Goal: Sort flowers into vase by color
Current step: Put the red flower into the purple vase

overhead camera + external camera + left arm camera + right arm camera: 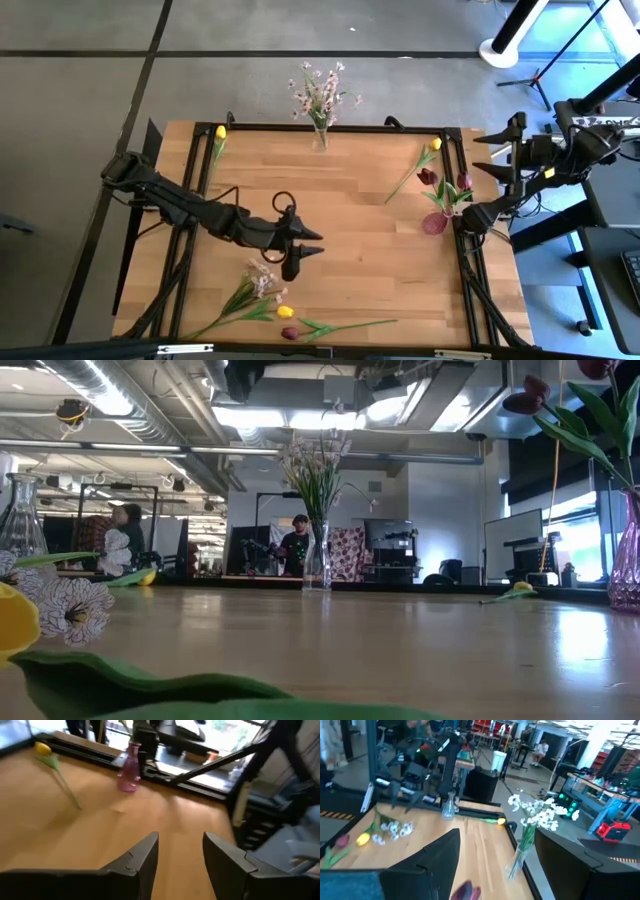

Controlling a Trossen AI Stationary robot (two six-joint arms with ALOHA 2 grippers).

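Loose flowers lie near the front edge: a pale blossom spray, a yellow tulip and a maroon tulip. Two more yellow tulips lie at the far left and far right. A clear vase at the far edge holds pale blossoms. A pink vase at the right holds maroon tulips. My left gripper hovers open over the table's middle, nothing between its fingers. My right gripper stands open, high beyond the right edge.
A second clear vase stands empty at the table's left side. A black frame runs round the tabletop. Bare wood lies between my left gripper and the pink vase. People are in the room behind.
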